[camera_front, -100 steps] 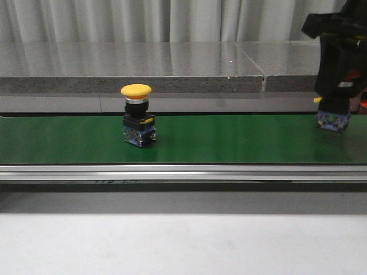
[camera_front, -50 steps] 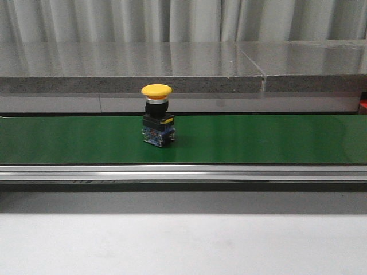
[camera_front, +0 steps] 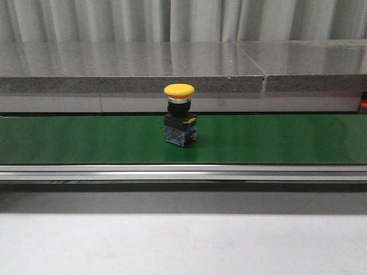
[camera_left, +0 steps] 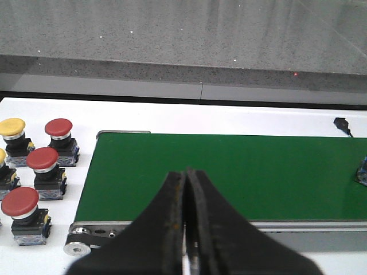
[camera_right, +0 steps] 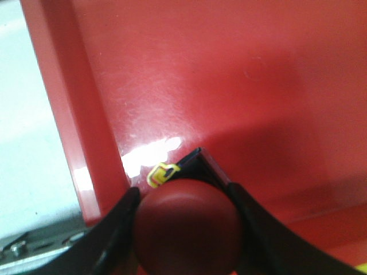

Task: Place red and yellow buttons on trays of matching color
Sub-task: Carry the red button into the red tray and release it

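Right pincer [camera_right: 186,229] clamps a red button [camera_right: 186,226] over the red tray [camera_right: 229,86]; releasing high risks toppling it. Left pincer [camera_left: 186,229] is closed, empty.

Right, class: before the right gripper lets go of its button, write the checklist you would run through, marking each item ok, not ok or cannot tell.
1. Right gripper grips the red button: ok.
2. Button colour matches the red tray beneath it: ok.
3. Button inside the tray's raised rim: ok.
4. Button base resting on the tray floor: cannot tell; the cap hides the base.
5. Left gripper shut and empty, above the green belt: ok.
6. Yellow button upright on the belt, awaiting pickup: ok.
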You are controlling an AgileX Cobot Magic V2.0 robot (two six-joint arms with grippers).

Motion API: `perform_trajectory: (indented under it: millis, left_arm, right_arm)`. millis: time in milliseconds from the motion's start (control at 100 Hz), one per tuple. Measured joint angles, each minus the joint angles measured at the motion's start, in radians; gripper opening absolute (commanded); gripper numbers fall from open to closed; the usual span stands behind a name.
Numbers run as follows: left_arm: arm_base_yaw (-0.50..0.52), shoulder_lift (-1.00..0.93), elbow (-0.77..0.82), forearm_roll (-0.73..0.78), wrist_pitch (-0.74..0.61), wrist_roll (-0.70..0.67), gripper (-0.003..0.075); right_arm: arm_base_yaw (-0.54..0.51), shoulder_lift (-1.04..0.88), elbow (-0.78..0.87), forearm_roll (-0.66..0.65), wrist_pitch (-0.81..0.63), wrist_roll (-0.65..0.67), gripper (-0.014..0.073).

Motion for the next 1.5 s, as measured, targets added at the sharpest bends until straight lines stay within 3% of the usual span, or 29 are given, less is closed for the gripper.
perform_trajectory:
  millis: [230, 300, 420, 550, 660, 1160, 1501]
  left_arm:
    - [0.0, 0.0, 0.0, 0.0, 0.0, 0.0, -0.0019]
    - [0.0, 0.0, 0.002, 0.0, 0.0, 0.0, -0.0019]
    - [0.0, 0.0, 0.002, 0.0, 0.0, 0.0, -0.0019]
    - [0.0, 0.0, 0.002, 0.0, 0.0, 0.0, -0.0019]
    - [0.0, 0.0, 0.002, 0.0, 0.0, 0.0, -0.0019]
    - [0.0, 0.0, 0.002, 0.0, 0.0, 0.0, -0.0019]
    - [0.0, 0.0, 0.002, -0.002, 0.0, 0.0, -0.0019]
  right_arm:
    - [0.0, 0.044, -0.004, 0.004, -0.035, 0.0, 0.0062]
    - [0.0, 0.059, -0.004, 0.006, -0.037, 0.0, 0.0098]
    - [0.0, 0.071, -0.004, 0.007, -0.041, 0.0, 0.027]
    - [0.0, 0.071, -0.004, 0.007, -0.041, 0.0, 0.0545]
    - [0.0, 0.069, -0.004, 0.009, -0.041, 0.0, 0.0647]
    - [0.011, -0.204, 0.013, 0.009, 0.018, -0.034, 0.065]
    - [0.114, -0.505, 0.308, 0.009, 0.042, -0.092, 0.065]
